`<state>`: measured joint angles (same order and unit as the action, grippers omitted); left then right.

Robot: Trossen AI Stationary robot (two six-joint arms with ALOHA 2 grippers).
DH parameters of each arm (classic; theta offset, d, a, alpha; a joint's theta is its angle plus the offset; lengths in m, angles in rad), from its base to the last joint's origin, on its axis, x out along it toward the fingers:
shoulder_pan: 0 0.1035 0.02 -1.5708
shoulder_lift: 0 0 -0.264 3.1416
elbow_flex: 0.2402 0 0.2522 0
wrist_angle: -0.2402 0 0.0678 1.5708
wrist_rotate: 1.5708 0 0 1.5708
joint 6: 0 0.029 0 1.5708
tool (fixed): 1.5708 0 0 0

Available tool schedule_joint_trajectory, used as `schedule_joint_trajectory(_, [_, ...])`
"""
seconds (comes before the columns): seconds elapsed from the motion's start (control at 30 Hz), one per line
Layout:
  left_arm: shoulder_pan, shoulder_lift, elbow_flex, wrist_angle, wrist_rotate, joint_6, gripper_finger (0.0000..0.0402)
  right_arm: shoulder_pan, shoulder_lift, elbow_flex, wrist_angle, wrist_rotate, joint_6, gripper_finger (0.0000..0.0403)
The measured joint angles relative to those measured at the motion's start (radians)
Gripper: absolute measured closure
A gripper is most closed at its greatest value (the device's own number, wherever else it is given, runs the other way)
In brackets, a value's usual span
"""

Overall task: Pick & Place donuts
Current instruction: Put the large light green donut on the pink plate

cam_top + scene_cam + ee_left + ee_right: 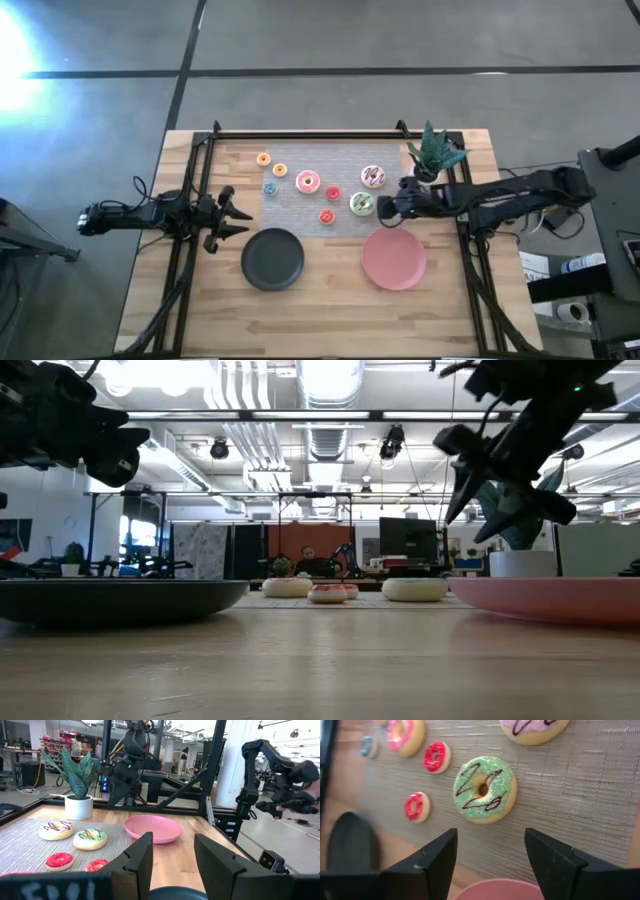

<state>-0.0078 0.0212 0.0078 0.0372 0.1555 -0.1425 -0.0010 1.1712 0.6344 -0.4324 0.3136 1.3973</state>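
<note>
High view shows a wooden table (pixel 330 320) with a gray mat (pixel 300 205) on it, and the donuts sit on that mat. The green donut (pixel 362 204) with dark squiggles lies at the mat's right side, near the pink plate (pixel 394 258). Just behind it is a white donut (pixel 373 177) with dark stripes. A big pink donut (pixel 308 181) sits in the middle of the mat. Two small red donuts (pixel 327 215) lie between the pink one and the green one. Two tiny orange donuts (pixel 263 159) and a tiny blue donut (pixel 269 188) are on the mat's left side. The right gripper (pixel 388 207) hangs in the air just beside the green donut, above the mat's right edge. Its fingers (pixel 437 857) are spread wide apart and hold nothing, and the green donut shows between them in the right wrist view. The left gripper (pixel 238 215) waits at the left side of the table, near the black plate (pixel 272 259). Its fingers (pixel 137 857) are spread apart too, with nothing between them. A small plant in a white pot (pixel 432 160) stands at the back right of the table.
</note>
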Motion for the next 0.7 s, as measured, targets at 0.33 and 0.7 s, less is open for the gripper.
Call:
schedule_joint_trajectory(0.33, [0.000,0.000,0.000,0.000,0.000,0.000,0.0283,-0.032,0.198,0.146,-0.028,-0.001,0.062,0.0179])
schedule_joint_trajectory(0.7, [0.000,0.000,0.000,0.000,0.000,0.000,0.0283,-0.040,0.288,0.284,-0.121,0.002,0.062,0.0184])
